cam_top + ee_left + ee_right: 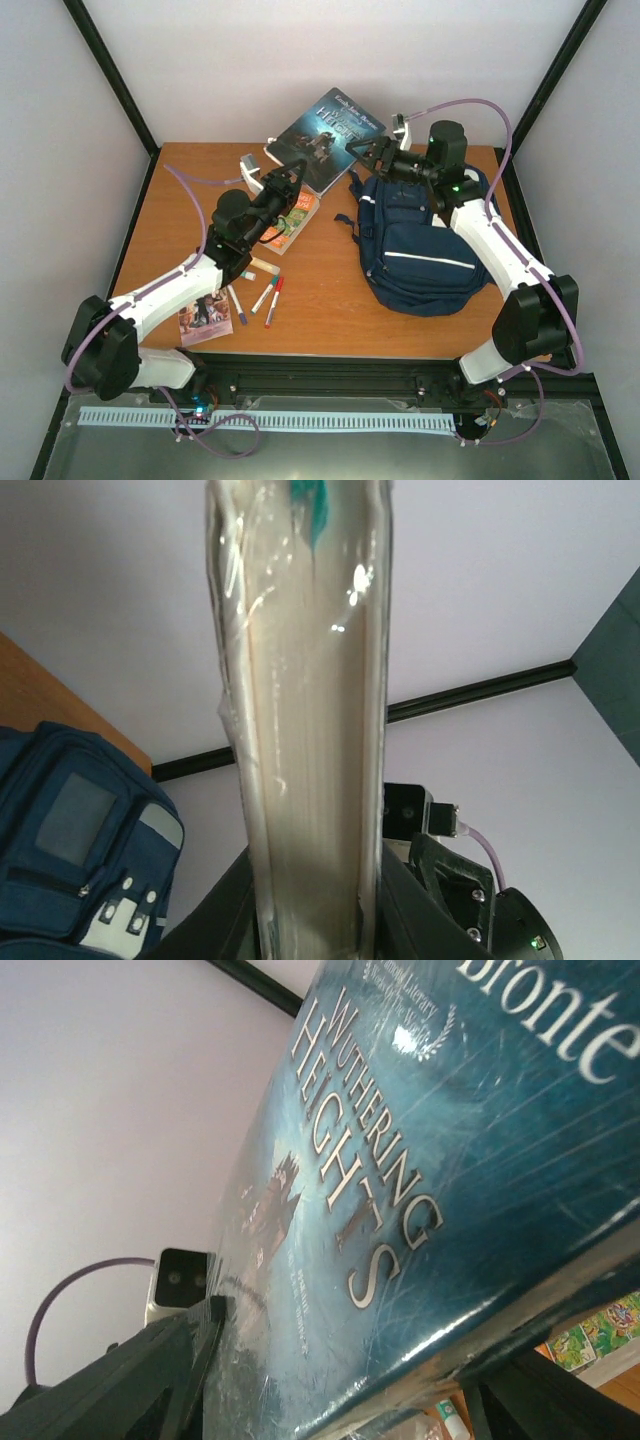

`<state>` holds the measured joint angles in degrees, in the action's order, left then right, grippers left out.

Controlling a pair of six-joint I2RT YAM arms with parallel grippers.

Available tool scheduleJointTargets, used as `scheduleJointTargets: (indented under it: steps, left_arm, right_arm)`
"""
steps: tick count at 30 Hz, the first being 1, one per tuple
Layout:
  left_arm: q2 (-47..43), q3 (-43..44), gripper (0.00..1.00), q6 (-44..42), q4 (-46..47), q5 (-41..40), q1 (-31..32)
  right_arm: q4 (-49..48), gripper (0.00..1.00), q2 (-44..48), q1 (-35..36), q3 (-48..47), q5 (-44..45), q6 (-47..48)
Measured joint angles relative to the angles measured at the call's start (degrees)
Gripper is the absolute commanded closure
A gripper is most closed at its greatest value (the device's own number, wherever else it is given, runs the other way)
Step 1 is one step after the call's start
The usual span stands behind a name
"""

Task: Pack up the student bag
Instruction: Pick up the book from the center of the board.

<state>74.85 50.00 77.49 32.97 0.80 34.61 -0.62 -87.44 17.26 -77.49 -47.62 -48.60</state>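
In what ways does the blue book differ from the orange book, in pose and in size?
The blue book is held up off the table by the left gripper, shut on its edge; the orange book lies flat on the table. The blue book is larger and dark; the orange book is smaller and bright. Both are outside the backpack.

I count one navy-blue striped fabric backpack at three o'clock and three white marker pens at seven. There are three books: glossy teal book, orange book, small photo-covered book.
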Motion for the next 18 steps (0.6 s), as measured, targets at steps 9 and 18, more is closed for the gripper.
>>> scheduleJointTargets:
  steps: [9,18]
  left_arm:
    - [0.5,-0.3,0.97,2.3,1.2,-0.2,0.5]
    - [2.1,-0.3,0.89,2.5,2.1,0.4,0.8]
  right_arm:
    - [-1.2,0.39,0.0,-0.6,0.6,0.7,-1.9]
    - [-3.1,0.63,-1.7,-1.7,1.2,0.7,-5.1]
